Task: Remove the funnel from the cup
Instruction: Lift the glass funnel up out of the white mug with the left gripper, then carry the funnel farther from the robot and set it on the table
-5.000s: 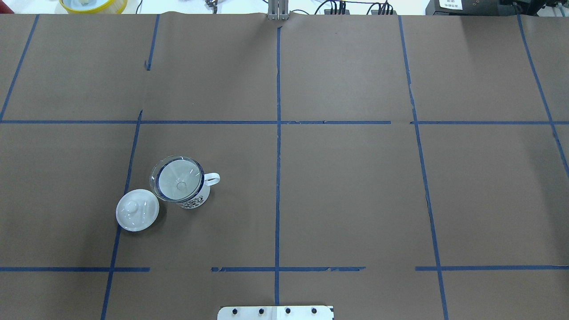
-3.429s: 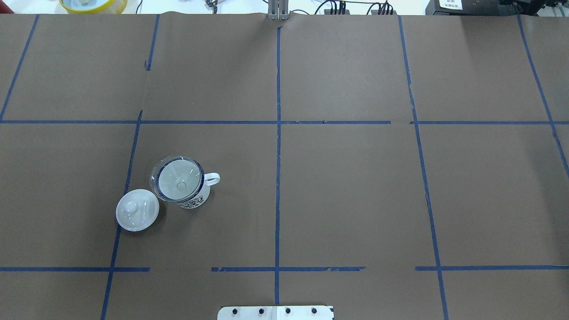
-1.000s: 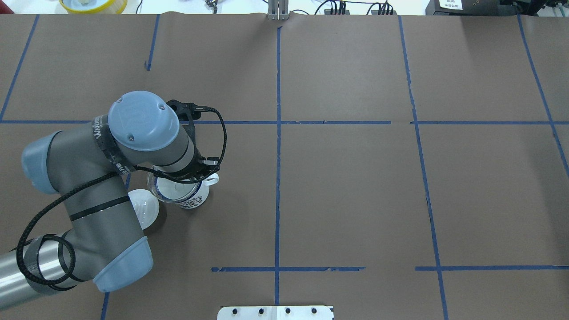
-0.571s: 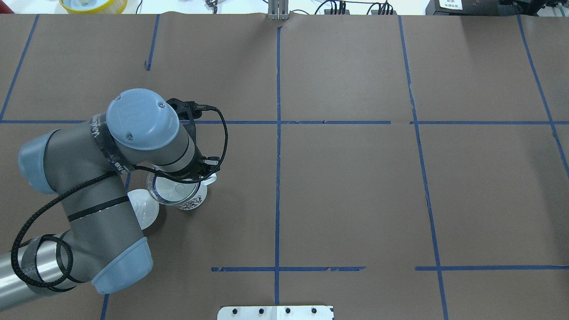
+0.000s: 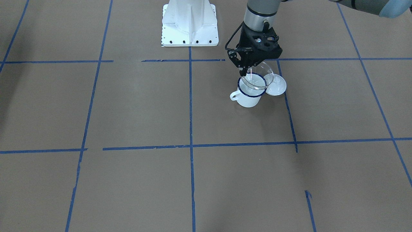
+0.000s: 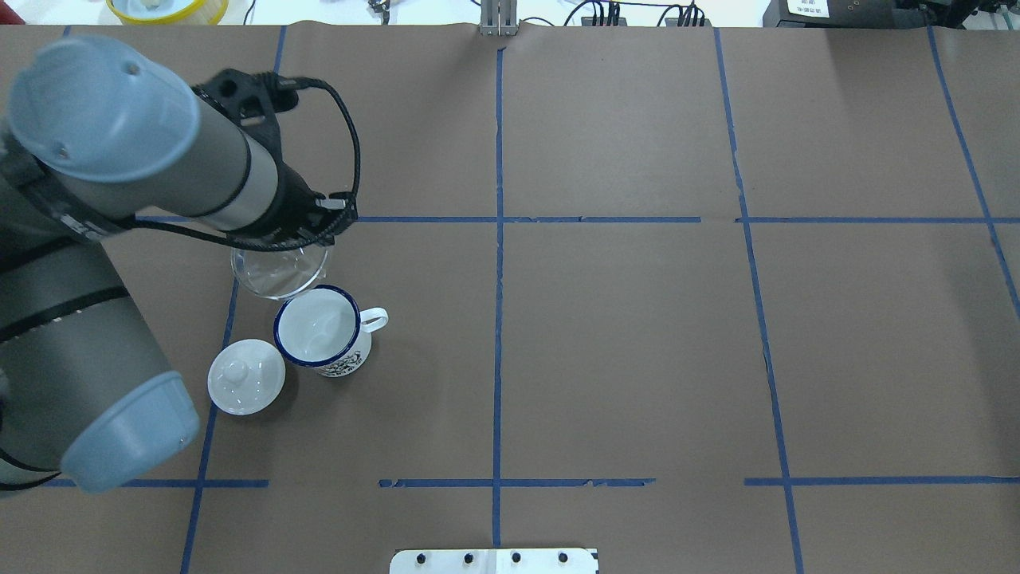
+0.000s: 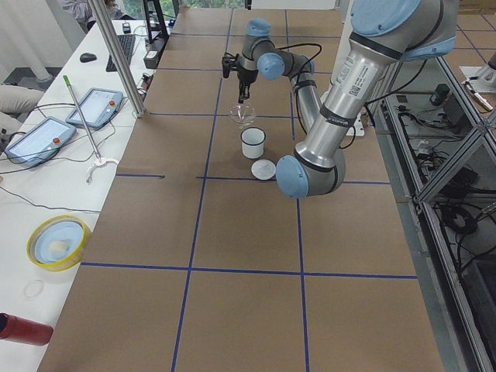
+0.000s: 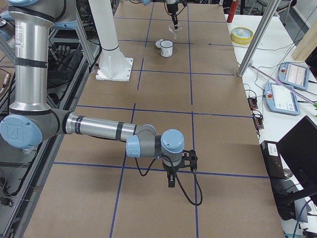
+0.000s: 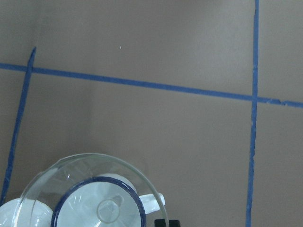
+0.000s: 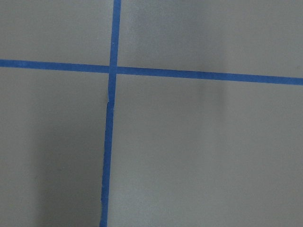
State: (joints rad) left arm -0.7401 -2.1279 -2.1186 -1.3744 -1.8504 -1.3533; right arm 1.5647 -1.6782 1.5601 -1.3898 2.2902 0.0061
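The clear funnel (image 5: 260, 76) hangs tilted in the air just above the white blue-rimmed cup (image 5: 248, 97), its spout clear of the rim. My left gripper (image 5: 245, 73) is shut on the funnel's rim, on the side toward the cup's handle. In the overhead view the funnel (image 6: 279, 271) shows beyond the cup (image 6: 319, 331), which stands upright and empty. The left wrist view looks down through the funnel (image 9: 90, 182) onto the cup (image 9: 99, 210). My right gripper (image 8: 171, 182) hovers far off over bare table; I cannot tell whether it is open or shut.
A white domed lid with a knob (image 6: 246, 376) lies on the table right beside the cup. The robot's white base plate (image 5: 189, 29) stands at the near edge. Blue tape lines grid the brown table. A yellow bowl (image 6: 167, 8) sits beyond the far edge.
My left gripper has risen with the funnel in it, and the funnel has come up out of the cup. The cup and the lid have stayed in place.
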